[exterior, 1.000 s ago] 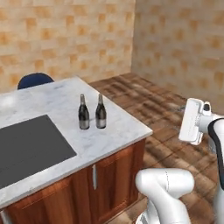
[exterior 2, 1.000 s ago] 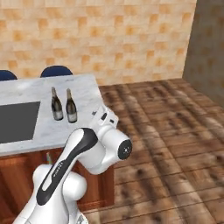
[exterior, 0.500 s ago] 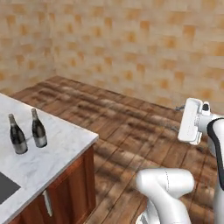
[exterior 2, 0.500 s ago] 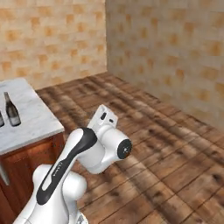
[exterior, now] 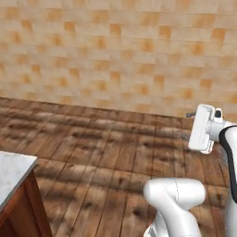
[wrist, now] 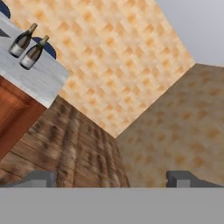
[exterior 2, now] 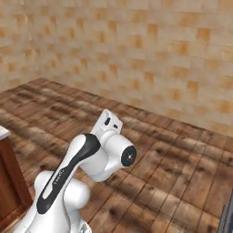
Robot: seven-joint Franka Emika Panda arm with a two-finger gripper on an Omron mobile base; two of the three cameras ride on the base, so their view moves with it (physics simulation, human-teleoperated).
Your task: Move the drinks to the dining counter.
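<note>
Against the frames from a moment ago, both base views are seen to have swung with the base: the white-grey marble tabletop on its wooden base (exterior: 14, 173), earlier wide in the left base view with both bottles standing on it, is now cut down to a corner at the lower left edge, and the wooden plank floor (exterior: 106, 152) and tan tiled wall (exterior: 115, 51) are shown instead. In the right base view only a sliver of the tabletop and its wooden side is left at the left edge.

In the hand view the two dark glass wine-type bottles with pale labels (wrist: 27, 46) are shown upright, just beside each other, on the tabletop near its corner, well apart from the claw (wrist: 111, 178). Part of a dark blue rounded shape is seen behind them; it is the back of a chair. The claw is held wide open and nothing is gripped.
</note>
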